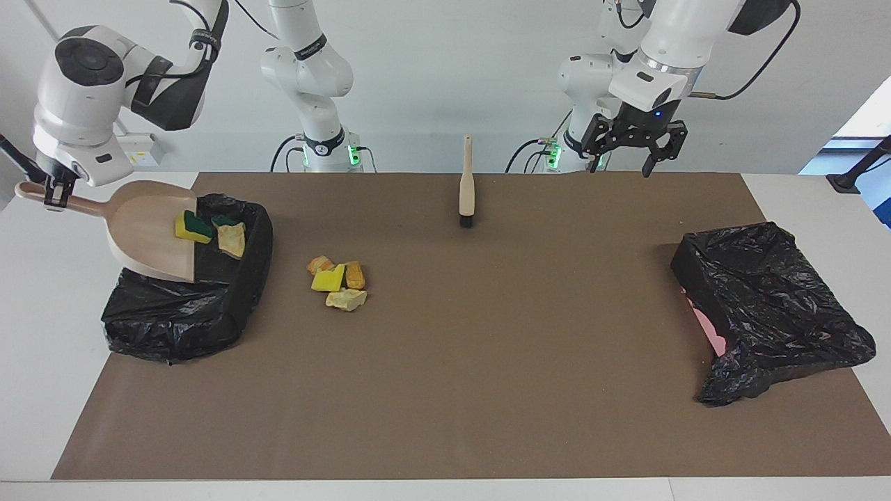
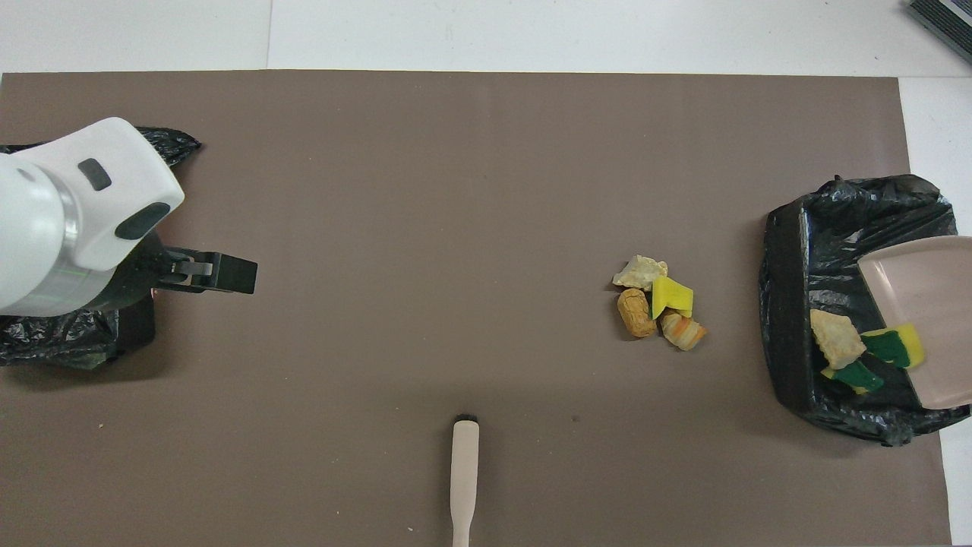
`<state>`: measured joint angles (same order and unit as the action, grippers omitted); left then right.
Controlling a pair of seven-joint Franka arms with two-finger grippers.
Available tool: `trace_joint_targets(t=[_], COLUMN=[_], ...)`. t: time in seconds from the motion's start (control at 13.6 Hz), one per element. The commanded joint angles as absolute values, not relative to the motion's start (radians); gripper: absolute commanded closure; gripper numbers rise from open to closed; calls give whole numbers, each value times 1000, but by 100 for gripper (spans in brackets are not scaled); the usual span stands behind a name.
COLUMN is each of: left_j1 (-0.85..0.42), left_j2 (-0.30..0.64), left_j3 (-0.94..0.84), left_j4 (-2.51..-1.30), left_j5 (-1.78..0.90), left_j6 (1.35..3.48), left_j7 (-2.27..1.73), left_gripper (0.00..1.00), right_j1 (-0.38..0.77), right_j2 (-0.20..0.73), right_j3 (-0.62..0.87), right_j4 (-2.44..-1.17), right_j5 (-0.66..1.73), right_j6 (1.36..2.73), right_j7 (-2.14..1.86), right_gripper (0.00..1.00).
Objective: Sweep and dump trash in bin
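- Right gripper [image 1: 56,198] pinches the handle of the dustpan [image 1: 150,233], which tilts over the bin [image 1: 184,306] at the right arm's end of the table; only the facing view shows this grip, since the overhead view cuts the handle off at its edge
- Trash on the move: a yellow-and-green chunk [image 1: 191,227] sits at the dustpan's lip, and a tan chunk [image 1: 232,240] lies just past it over the bin's black liner; the overhead view shows a second green piece [image 2: 854,374] beside them, inside the bin
- Four more chunks, the loose pile [image 1: 337,280], lie on the brown mat [image 1: 445,390] near the bin, toward the table's middle
- Left gripper [image 1: 637,149] hangs in the air with fingers spread, holding nothing, well apart from the bin; the overhead view puts it over the edge of a second black bag [image 1: 769,306]
- The brush [image 1: 466,188] lies alone on the mat, nearer to the robots than the pile
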<state>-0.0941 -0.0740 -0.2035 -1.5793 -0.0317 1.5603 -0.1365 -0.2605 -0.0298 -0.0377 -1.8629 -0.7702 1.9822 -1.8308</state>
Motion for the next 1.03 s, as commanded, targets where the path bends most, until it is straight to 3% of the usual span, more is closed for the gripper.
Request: trace_joint_targets(t=[0.0,0.22,0.59,0.95], left_j1=[-97,-121,-150,-181], left_j2=[-22,20,26,-20], left_j3=[-152,-106,-43,21], left_j4=[-1481,-1404,-1384,-1407], left_j5=[-29,-31,-26,-18], left_j6=[1481,1425,1411,1416], left_j7=[-106,-104,-41,44], left_gripper=[0,0,0,0], right_j1=[-194,-132,60,109], right_j2=[-84,-103,-115,-112], right_j3=[-34,-32,-8,130], right_j4=[-1894,-1888,-1829,-1757], right_j5=[-857,-900,-902,-832], right_j6=[1930,1873,1633,1435], right_j7=[-1760,-1701,-1467,-1225], right_gripper=[100,100,100,100])
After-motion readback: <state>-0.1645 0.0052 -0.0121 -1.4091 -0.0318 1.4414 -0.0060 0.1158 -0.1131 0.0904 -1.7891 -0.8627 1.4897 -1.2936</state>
